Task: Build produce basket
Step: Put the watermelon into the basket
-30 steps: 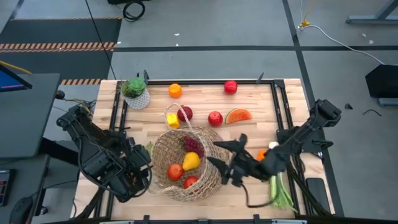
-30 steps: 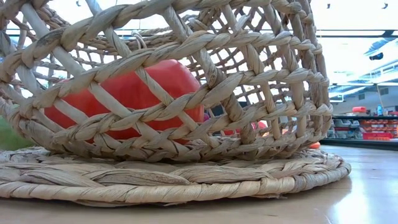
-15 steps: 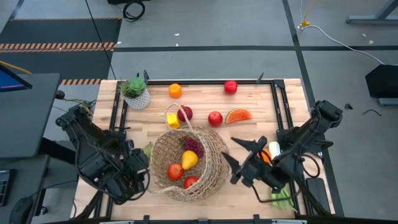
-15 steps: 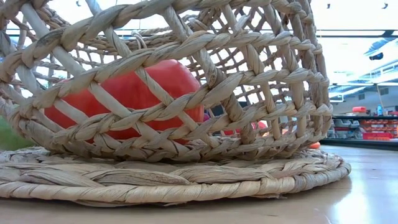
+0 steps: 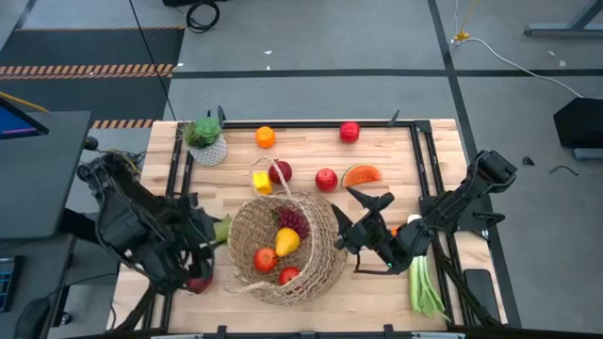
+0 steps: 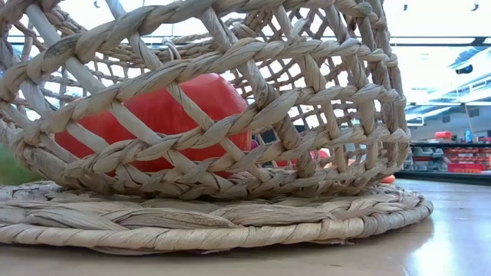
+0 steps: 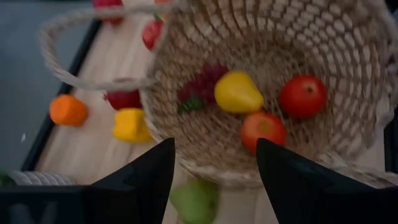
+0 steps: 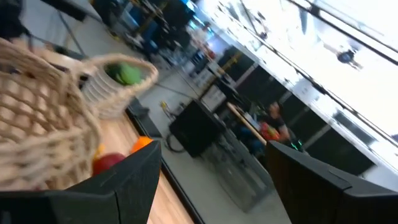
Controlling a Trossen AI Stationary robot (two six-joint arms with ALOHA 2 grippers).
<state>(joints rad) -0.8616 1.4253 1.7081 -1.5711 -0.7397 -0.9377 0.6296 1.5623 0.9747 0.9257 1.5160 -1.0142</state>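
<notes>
The right gripper (image 5: pixel 363 221) hung just beside the basket's (image 5: pixel 325 273) right rim, its fingers spread wide and holding nothing. The left gripper (image 5: pixel 209 247) sat at the basket's left side, jaws also apart and empty in its wrist view, with a green pear (image 7: pixel 195 200) lying on the table just outside the weave.

Inside the basket I counted 4 pieces: purple grapes (image 5: pixel 292 220), a yellow pear-shaped fruit (image 5: pixel 288 243) and 2 red-orange round fruits (image 5: pixel 266 259). So the job looked partly done. Left out on the table (image 5: pixel 301 141) were an orange (image 5: pixel 265 137), 4 red apples (image 5: pixel 350 131), a yellow piece (image 5: pixel 261 183), a watermelon slice (image 5: pixel 361 175), the leek (image 5: pixel 421 287) at the right edge, and something orange by the right arm. The potted plant (image 5: pixel 203 138) stood at the far left corner.

The low view showed wicker with red fruits and something green behind it, no arms at all. The left wrist view gave the basket's contents plainly, and the right wrist view looked mostly past the basket into the room.
</notes>
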